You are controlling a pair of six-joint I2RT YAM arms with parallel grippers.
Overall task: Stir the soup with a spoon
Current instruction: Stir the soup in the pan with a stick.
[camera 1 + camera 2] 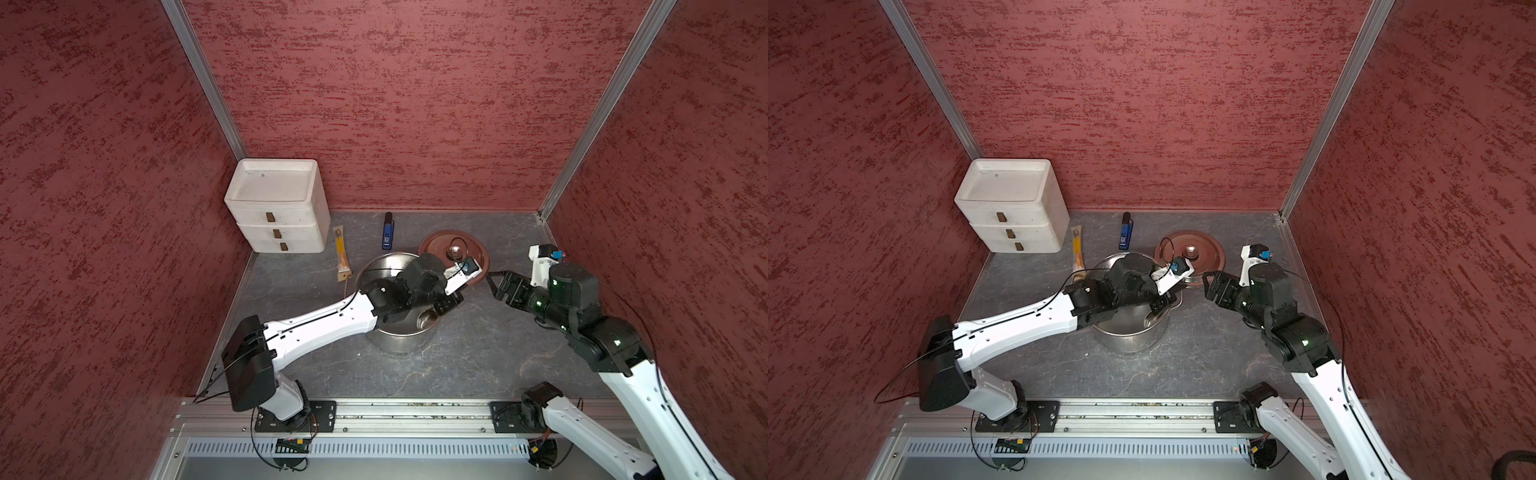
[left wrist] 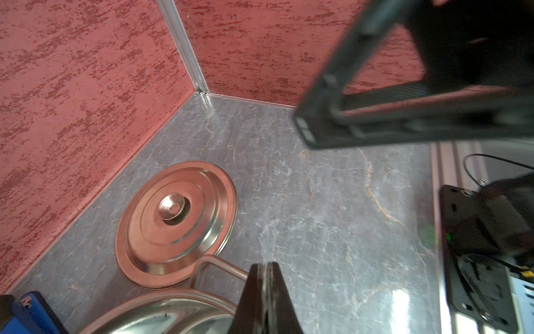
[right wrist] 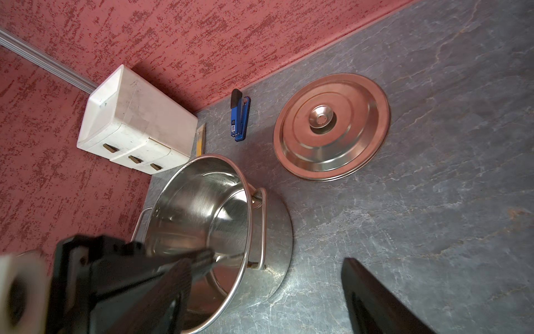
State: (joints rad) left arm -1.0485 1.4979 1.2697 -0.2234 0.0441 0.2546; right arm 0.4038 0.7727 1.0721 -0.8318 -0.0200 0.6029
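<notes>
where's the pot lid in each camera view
Top view: lid centre-right, behind the pot.
Top view: lid just right of centre.
Left wrist: lid lower left.
Right wrist: lid upper right of centre.
Shared landmark: the pot beside it, in all four.

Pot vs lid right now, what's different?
The pot is deep and stands open; the lid is flat, lying knob up on the table beside it. The left gripper is by the pot's rim; no gripper touches the lid. Both are round shiny steel.

Both top views look steeply down on whole scene; wrist cams close, sharing pot point(image 3: 202, 208), lid point(image 2: 144, 231).
</notes>
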